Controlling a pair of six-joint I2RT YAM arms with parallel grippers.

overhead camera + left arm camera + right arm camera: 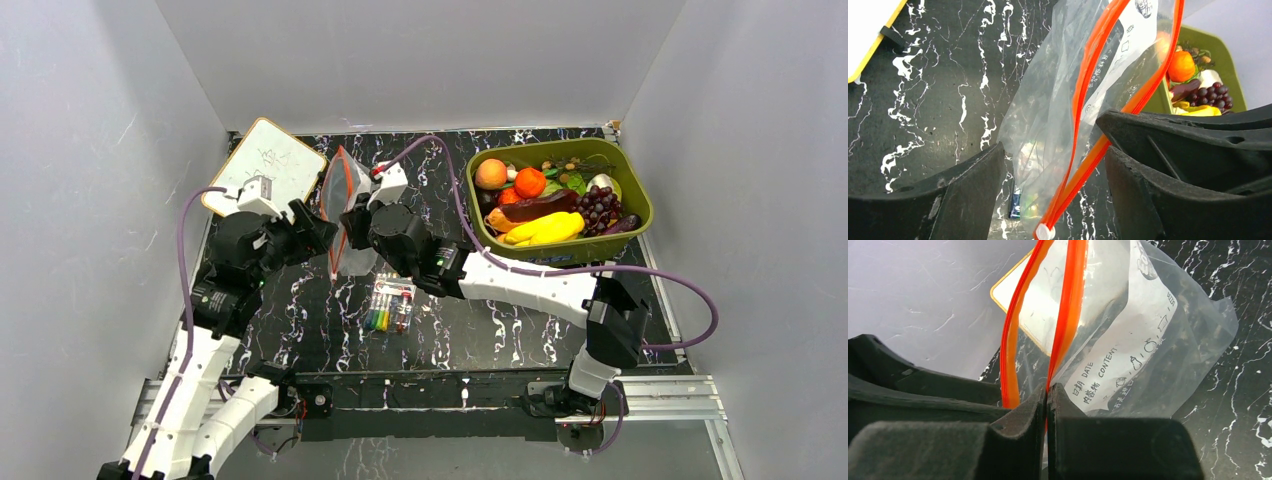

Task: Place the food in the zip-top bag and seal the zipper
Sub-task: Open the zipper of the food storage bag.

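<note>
The clear zip-top bag (340,200) is held upright above the table between my two grippers. Its red-orange zipper (345,180) is parted, so the mouth is open. My right gripper (352,222) is shut on one zipper strip (1068,315) of the bag (1158,340); in the right wrist view its jaws (1047,390) pinch the strip. My left gripper (1055,165) is open, its jaws on either side of the bag (1048,110) near the white slider (1044,232). The food (540,195), orange, red, yellow and purple toys, lies in the bin. The bag holds none.
An olive-green bin (640,200) stands at the back right. A whiteboard (265,165) lies at the back left, close to my left arm. A pack of coloured markers (390,303) lies on the black marbled table below the bag. Grey walls enclose three sides.
</note>
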